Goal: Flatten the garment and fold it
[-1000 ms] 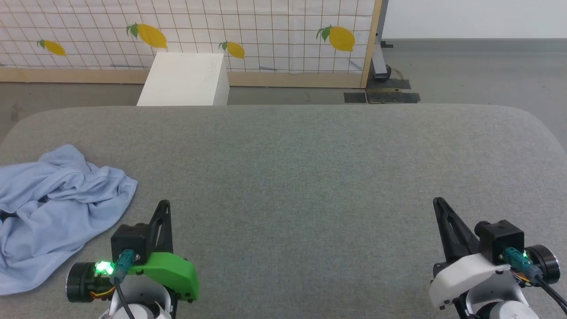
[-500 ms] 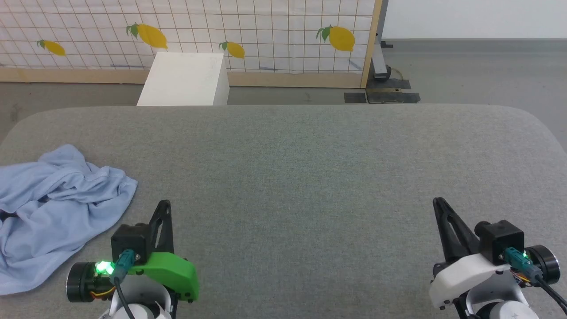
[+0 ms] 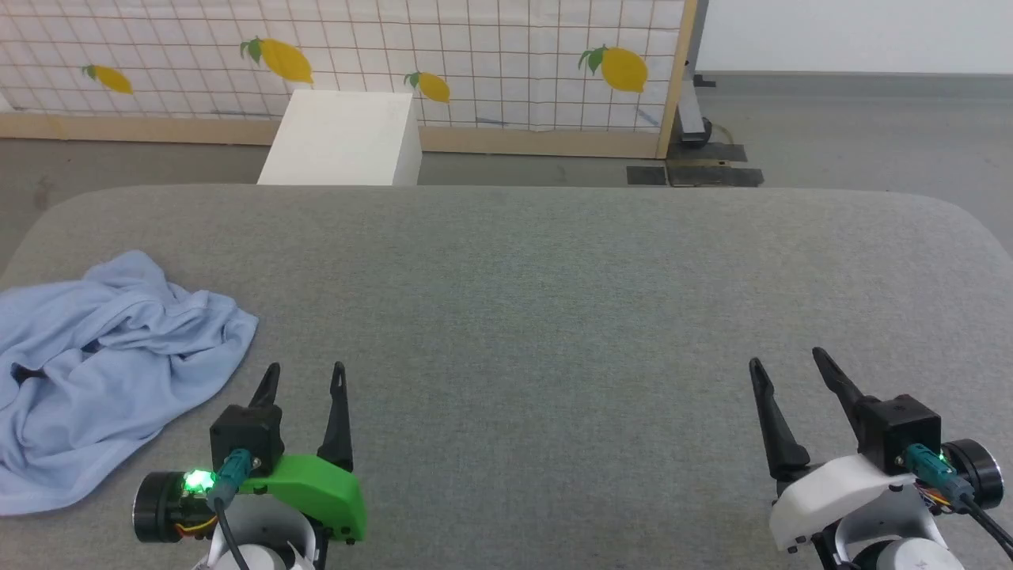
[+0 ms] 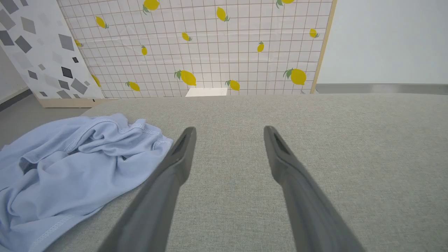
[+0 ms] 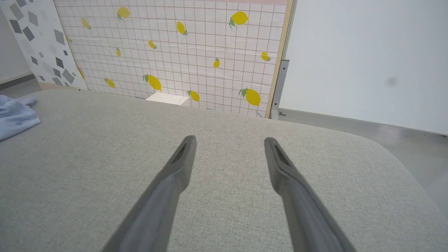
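A crumpled light blue garment (image 3: pixel 111 356) lies in a loose heap at the left end of a grey fabric-covered desk (image 3: pixel 538 301), its folds bunched and one stitched hem turned toward the middle of the surface. In the head view, part of the cloth runs out of frame on the left.

The robot's left hand (image 3: pixel 305 368), on a green mount, hovers well above the near edge of the desk just beside the heap. Its two dark fingers are spread wide with nothing between them, and the head view shows a strip of bare fabric between them and the cloth. The right hand (image 3: pixel 787 358), on a white mount, sits well apart at the near right of the desk. Its fingers are equally wide and it holds nothing.

Beyond the far edge of the desk a white box (image 3: pixel 340 138) stands on the grey floor (image 3: pixel 855 134) against a wood-framed screen (image 3: pixel 475 63) printed with a grid and yellow lemons. Whether the box holds anything cannot be told from here.
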Controlling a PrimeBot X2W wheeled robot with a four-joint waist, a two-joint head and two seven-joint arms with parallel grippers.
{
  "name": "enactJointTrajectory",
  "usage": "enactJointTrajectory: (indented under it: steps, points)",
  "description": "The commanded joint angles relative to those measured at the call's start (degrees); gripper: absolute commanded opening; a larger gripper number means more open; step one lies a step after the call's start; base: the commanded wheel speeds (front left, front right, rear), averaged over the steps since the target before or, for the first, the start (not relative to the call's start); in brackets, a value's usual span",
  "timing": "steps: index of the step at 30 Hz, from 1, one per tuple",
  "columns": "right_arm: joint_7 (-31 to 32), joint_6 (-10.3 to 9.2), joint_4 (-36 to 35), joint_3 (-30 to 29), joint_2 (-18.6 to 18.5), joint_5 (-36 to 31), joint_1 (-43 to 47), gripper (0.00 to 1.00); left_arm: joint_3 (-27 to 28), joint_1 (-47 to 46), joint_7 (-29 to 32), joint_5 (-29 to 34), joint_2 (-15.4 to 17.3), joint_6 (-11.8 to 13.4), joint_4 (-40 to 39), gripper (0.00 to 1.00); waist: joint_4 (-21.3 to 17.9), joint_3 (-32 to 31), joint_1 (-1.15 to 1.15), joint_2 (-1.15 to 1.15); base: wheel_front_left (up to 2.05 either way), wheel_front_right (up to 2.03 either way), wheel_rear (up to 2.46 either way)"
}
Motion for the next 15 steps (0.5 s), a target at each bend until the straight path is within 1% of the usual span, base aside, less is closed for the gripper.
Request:
enactJointTrajectory:
  steps: [1, 15]
  points:
    - [-0.79, -0.01, 0.18, -0.12, 0.02, 0.55, 0.06, 1.0, -0.29, -1.0, -0.62, -0.67, 0.09, 0.45, 0.54, 1.0, 0.51, 0.02, 0.0, 0.0, 0.0, 0.0, 0.0]
    - [-2.11, -0.02, 0.6, 0.09, 0.03, 1.32, 0.05, 1.0, -0.48, -0.88, -2.32, -2.68, 0.92, 1.59, 1.78, 1.0, 5.2, -0.08, 0.0, 0.0, 0.0, 0.0, 0.0]
